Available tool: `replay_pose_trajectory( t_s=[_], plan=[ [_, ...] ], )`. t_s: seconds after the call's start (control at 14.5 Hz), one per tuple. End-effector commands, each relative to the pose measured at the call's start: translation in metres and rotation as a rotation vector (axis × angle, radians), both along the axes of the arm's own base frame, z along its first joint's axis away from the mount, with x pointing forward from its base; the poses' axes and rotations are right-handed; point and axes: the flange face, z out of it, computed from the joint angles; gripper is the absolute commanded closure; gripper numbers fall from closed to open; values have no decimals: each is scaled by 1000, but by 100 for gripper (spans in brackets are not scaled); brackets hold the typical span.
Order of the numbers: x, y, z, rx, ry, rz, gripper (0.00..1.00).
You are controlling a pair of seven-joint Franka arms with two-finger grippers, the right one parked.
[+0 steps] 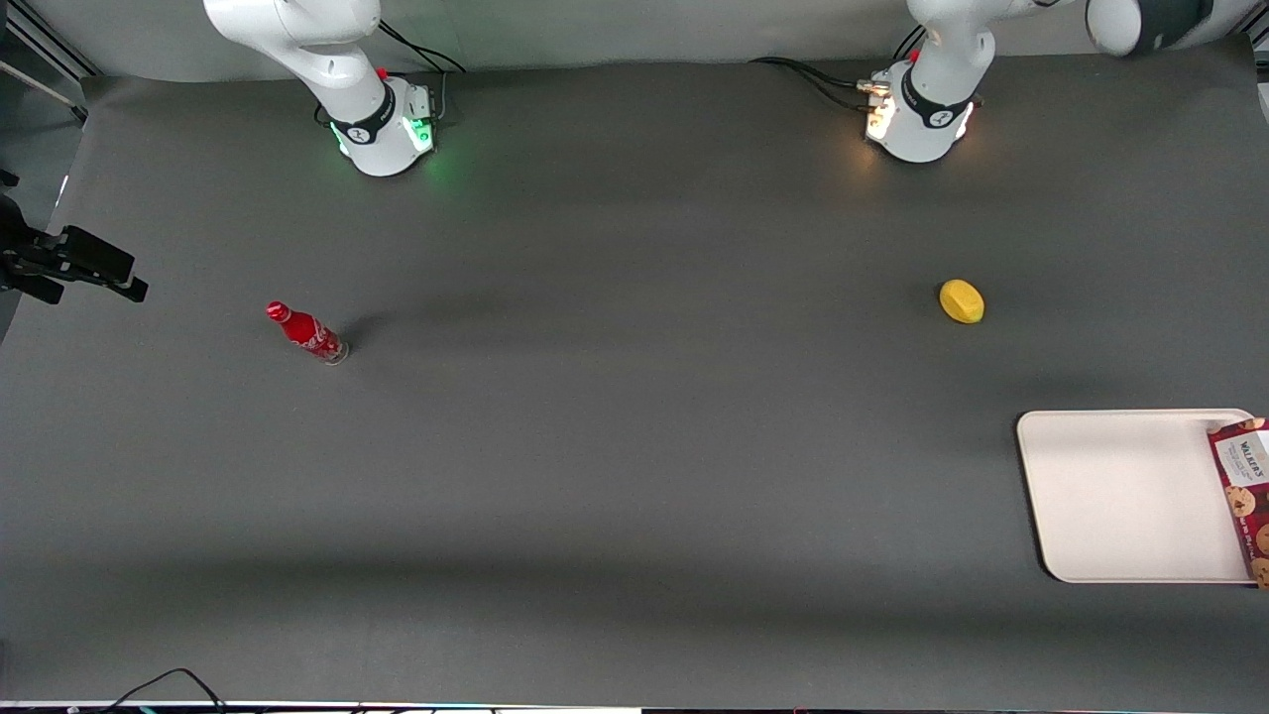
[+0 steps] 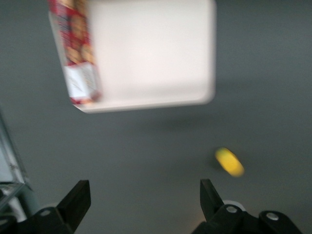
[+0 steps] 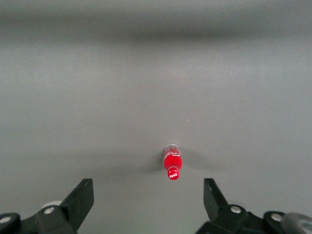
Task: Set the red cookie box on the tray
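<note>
Left wrist view: slim printed red cookie box (image 2: 75, 51) on smooth beige tray (image 2: 161, 53), tool (image 2: 145, 200) agape above.

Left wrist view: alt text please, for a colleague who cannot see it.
The red cookie box lies along one edge of the beige tray, on its rim. The open hand hangs empty above the dark table, with a yellow lemon-like object nearby.

Even dim overhead light, soft shadow bands across the table (image 1: 634, 476), green and orange glow at the arm bases, left wrist view motion-blurred with gripper (image 2: 145, 200) spread wide above smeared tray (image 2: 156, 58), other views sharp.
</note>
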Motion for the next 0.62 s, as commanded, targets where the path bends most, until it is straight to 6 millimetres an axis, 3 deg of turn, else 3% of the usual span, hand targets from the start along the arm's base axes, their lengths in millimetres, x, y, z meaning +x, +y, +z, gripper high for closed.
replay_pose_trajectory(
  t_s=[0.0, 0.07, 0.14, 0.21, 0.41, 0.55],
  plan=[
    [-54, -89, 68, -73, 95, 34, 0],
    [-70, -117, 83, -58, 106, 36, 0],
    [-105, -170, 93, -24, 115, 33, 0],
    [-125, -188, 91, -13, 100, 33, 0],
    [-180, -221, 77, 13, 35, -4, 0],
    [-181, -226, 81, 6, 29, -28, 0]
  ],
)
